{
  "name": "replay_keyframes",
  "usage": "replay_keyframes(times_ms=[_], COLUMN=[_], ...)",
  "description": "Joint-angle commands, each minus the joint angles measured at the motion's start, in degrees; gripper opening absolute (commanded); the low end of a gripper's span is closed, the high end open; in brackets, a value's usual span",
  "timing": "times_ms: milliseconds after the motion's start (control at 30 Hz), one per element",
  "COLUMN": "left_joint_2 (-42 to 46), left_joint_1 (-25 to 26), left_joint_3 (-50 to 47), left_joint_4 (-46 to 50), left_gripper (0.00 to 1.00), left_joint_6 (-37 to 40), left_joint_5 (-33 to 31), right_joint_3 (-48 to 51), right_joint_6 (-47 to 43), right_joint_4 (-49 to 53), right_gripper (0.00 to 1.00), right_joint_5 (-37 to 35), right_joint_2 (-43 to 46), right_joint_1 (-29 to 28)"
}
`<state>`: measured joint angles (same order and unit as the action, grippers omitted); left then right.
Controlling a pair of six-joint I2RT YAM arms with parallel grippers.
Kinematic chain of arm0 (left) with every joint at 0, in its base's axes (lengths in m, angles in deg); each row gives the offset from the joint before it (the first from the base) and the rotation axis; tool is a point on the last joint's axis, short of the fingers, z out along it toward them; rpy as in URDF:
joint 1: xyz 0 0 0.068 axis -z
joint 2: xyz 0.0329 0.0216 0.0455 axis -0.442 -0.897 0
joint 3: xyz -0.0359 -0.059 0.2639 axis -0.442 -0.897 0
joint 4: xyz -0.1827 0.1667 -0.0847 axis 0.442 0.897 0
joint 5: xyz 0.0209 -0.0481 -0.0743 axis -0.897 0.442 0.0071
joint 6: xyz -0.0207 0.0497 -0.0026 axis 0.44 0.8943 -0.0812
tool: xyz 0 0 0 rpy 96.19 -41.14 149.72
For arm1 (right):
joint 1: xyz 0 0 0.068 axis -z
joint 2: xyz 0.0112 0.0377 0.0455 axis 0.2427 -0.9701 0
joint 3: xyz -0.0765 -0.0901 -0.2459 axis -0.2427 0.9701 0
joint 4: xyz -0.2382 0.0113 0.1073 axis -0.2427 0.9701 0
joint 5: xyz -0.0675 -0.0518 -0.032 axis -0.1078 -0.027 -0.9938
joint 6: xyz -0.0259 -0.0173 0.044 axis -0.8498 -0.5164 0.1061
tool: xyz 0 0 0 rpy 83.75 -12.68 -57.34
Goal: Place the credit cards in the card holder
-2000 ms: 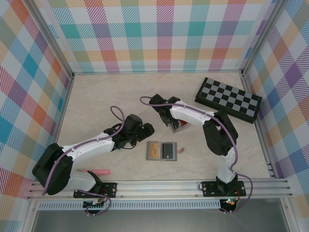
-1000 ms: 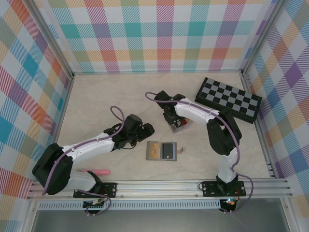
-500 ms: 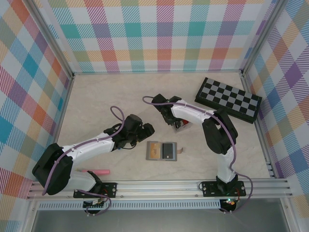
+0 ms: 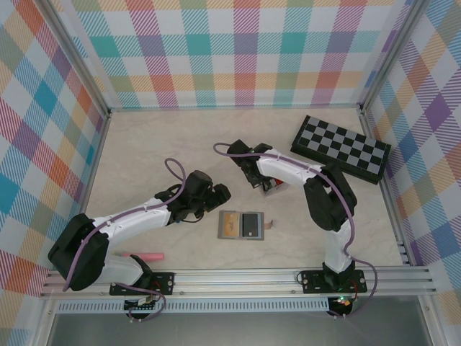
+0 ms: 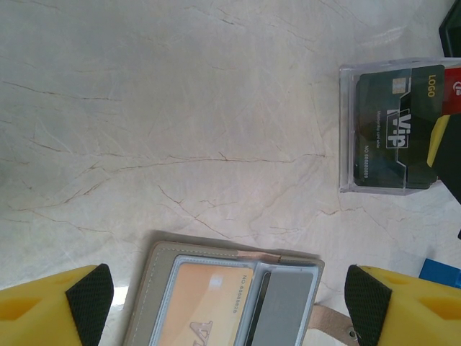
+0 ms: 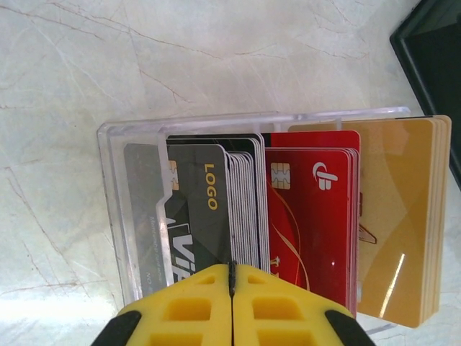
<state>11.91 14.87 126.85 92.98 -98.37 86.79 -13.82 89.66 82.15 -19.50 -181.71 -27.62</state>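
Standing beneath closed right claw (image 6: 232, 270): credit cards (image 6: 310, 216)

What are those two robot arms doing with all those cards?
They're moving cards into a wallet. The right end effector is down at a small clear plastic tray full of red, gold and black plastic cards. Its yellow tips are shut at the stack's edge, but I can't tell if they've pinched one. The left end effector hovers open over the flat grey folding card holder, which lies open with a tan card in one slot.
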Motion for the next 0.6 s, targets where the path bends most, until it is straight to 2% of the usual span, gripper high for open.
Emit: replay_keyframes(times_ms=[0,333,567], left_joint_2=[0.2,0.1,-0.4], left_joint_1=[-0.6,-0.6,-1.0], left_joint_3=[-0.9,-0.9,-0.4], left_joint_4=[0.2,0.1,-1.6], left_gripper=[0.86,0.86,0.86], left_joint_6=[-0.4,-0.3,0.2], left_joint_5=[0.0,0.1,2.3], right_joint_3=[0.5,0.5,2.2], right_joint_6=[0.7,1.4,4.0], right_joint_4=[0.9,0.8,-0.2], right_gripper=[0.03,0.00,0.00], right_joint_5=[-0.2,4.0,11.8], right_joint_2=[3.2,6.1,9.3], right_joint_1=[0.4,1.0,2.8])
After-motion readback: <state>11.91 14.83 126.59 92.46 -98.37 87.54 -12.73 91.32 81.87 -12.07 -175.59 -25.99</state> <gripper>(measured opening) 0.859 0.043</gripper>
